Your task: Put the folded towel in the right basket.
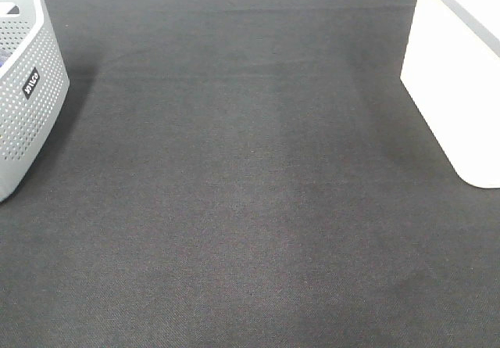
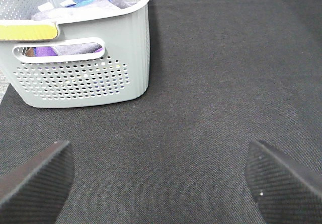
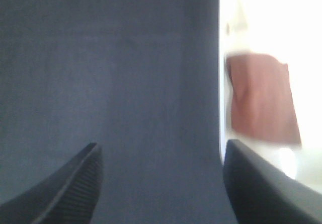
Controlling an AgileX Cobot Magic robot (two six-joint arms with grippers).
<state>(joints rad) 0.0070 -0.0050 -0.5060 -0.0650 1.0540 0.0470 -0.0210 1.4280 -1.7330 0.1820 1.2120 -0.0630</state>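
Observation:
The folded towel (image 3: pixel 261 98) shows only in the right wrist view, as a blurred rust-brown patch inside the washed-out white of the right basket (image 3: pixel 251 22). It seems to lie in the basket. The white right basket (image 1: pixel 461 74) stands at the right edge of the exterior high view, and its inside is hidden there. My right gripper (image 3: pixel 161 183) is open and empty over the dark mat, beside the basket's wall. My left gripper (image 2: pixel 161 183) is open and empty above the mat. Neither gripper shows in the exterior high view.
A grey perforated basket with a black label (image 1: pixel 23 90) stands at the far left. It holds several crumpled cloths (image 2: pixel 85 5), seen in the left wrist view. A dark grey mat (image 1: pixel 234 191) covers the table between the two baskets.

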